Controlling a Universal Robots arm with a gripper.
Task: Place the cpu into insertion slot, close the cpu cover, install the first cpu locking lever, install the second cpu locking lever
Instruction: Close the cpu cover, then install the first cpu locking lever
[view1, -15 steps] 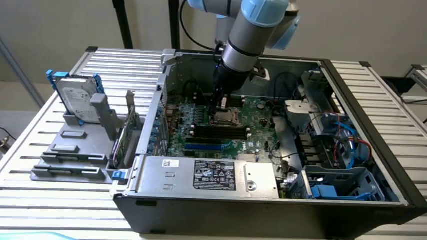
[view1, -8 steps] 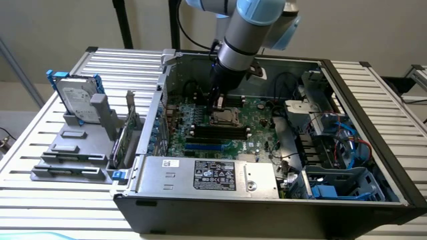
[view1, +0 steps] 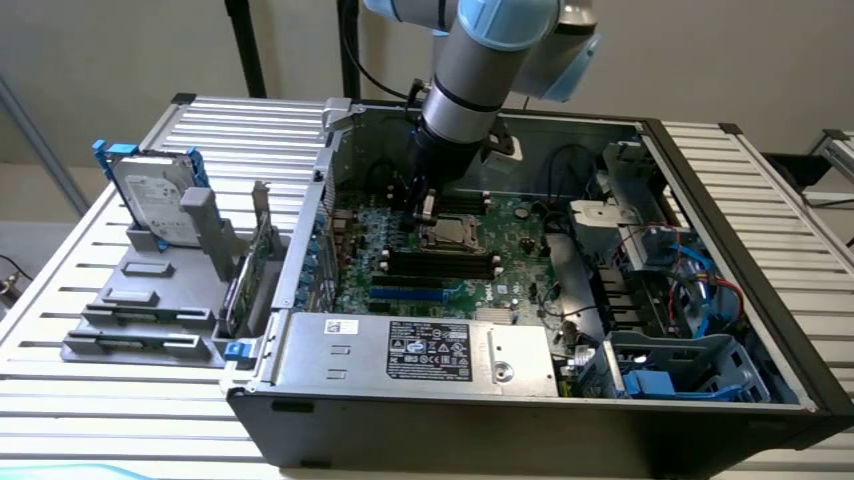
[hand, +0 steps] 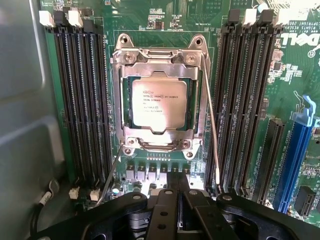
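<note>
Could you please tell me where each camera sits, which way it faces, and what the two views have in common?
Exterior view: sits off the arm, high beside the open computer case, looking down into it; the arm and its pincer show, poised over the green board.
Wrist view: rides on the wrist, looking straight down at the chip under its metal cover, between memory slots; the pincer's black frame shows in the foreground.
Shared: the socket and green board beneath the pincer.

We're in a robotics workshop: an opened computer case (view1: 534, 430) on a slatted metal table (view1: 120, 400), hard drive (view1: 150, 195) racked beside it.
</note>
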